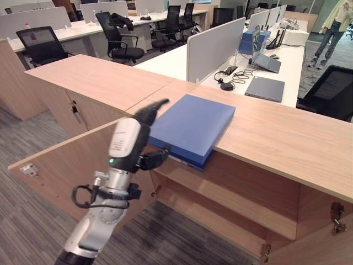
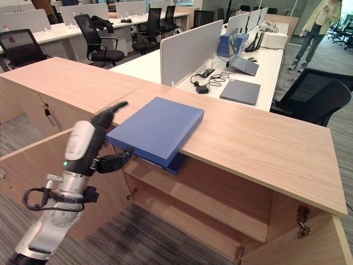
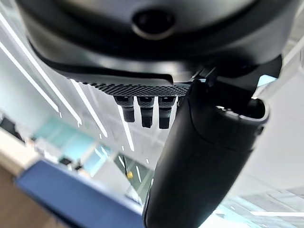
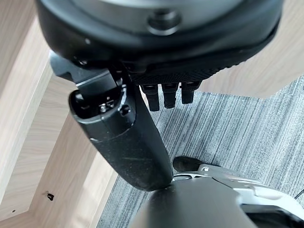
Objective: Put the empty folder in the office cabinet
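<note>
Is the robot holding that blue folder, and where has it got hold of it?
Not yet; the left hand is open beside the folder's overhanging near-left corner.

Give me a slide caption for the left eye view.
Left hand at the near corner of the blue folder, which overhangs the cabinet top above the open shelf.

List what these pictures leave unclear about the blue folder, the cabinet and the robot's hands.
- Blue folder: contents unseen from the head views; it is closed.
- Cabinet: the desktop hides the space above its shelf.
- Left hand: contact with the folder unclear.
- Right hand: fingers foreshortened in its wrist view.
</note>
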### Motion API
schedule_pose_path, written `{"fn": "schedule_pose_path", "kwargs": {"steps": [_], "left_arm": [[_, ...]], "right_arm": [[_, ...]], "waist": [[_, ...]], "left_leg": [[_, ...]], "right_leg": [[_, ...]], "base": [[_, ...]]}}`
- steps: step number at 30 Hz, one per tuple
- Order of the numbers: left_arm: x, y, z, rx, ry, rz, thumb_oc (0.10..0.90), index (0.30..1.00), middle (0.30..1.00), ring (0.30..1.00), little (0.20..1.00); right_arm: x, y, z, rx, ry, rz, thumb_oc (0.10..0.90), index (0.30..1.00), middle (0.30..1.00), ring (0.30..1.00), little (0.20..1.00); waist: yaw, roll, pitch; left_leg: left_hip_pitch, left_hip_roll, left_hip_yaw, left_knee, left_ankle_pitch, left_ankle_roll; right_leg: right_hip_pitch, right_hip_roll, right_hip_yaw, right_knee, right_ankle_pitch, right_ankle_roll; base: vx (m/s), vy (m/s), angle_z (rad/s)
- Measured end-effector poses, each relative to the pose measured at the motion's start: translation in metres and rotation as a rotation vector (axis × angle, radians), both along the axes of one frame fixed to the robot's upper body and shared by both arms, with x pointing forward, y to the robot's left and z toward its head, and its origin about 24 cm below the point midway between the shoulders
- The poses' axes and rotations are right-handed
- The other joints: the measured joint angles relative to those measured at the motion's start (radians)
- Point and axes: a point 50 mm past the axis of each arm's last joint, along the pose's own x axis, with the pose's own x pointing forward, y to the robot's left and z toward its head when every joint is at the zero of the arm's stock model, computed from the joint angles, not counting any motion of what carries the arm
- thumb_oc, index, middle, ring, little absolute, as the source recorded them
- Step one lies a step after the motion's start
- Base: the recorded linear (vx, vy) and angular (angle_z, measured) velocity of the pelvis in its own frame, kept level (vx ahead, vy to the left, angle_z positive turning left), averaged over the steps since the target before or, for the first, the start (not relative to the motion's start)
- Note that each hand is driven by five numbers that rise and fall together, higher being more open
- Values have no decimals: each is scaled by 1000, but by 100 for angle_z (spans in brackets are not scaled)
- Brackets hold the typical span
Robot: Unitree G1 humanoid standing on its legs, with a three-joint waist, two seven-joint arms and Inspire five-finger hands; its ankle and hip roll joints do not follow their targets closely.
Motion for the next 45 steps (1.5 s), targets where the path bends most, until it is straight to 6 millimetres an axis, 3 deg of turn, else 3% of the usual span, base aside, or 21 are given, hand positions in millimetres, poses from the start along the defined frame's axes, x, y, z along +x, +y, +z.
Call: {"fn": "schedule_pose_path", "kwargs": {"steps": [17,23,32,45], "left_arm": [[1,21,-27,1,179,53,800,900,900,900,900],[4,28,-40,164,201,111,800,900,900,900,900],[11,20,-41,279,151,107,800,900,900,900,900],[17,25,-41,339,117,172,800,900,900,900,900]], "right_arm": [[-13,-1,-1,4,28,-8,800,900,900,900,900],[-13,-2,-1,6,28,-6,800,900,900,900,900],[-13,-2,-1,4,32,-6,800,900,900,900,900],[-13,-2,-1,2,33,-7,800,900,900,900,900]], "waist": [[-7,3,-31],[-25,3,-31],[-28,3,-32],[-29,3,-32]], "left_leg": [[0,1,21,0,-1,1],[1,1,23,0,-1,2],[3,1,25,0,-1,2],[13,1,48,-1,-3,5]], "right_leg": [[-7,1,22,0,6,6],[-8,1,24,0,7,5],[-7,2,26,0,7,5],[-5,3,49,-1,15,3]], "base": [[2,2,-3],[0,0,0],[0,0,0],[3,0,-4]]}}
